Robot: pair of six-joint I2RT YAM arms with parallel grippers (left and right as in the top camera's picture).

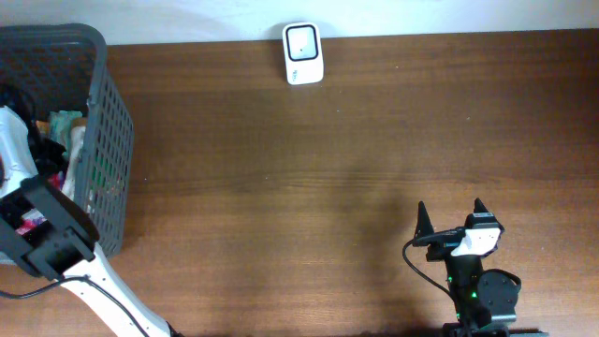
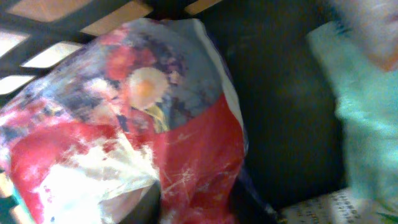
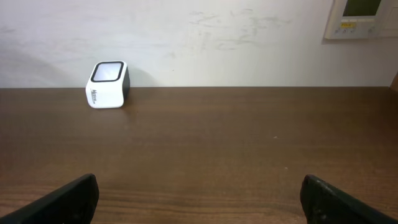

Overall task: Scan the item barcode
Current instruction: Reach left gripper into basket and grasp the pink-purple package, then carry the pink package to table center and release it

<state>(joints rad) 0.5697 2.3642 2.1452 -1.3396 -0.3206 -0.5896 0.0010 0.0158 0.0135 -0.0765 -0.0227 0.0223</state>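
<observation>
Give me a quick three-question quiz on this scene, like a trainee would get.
1. True or false: the right tool stands open and holds nothing.
2. Where is the white scanner? A) at the near edge of the table; B) at its far edge, by the wall; C) between the right tool's fingers.
3. What fills the left wrist camera's view?
Key: 1 true. 2 B. 3 a flowery red-and-white packet.

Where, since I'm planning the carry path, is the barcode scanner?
The scanner stands at the table's far edge by the wall, near the overhead view's centre, right of the basket, ahead-left of the right gripper.
</observation>
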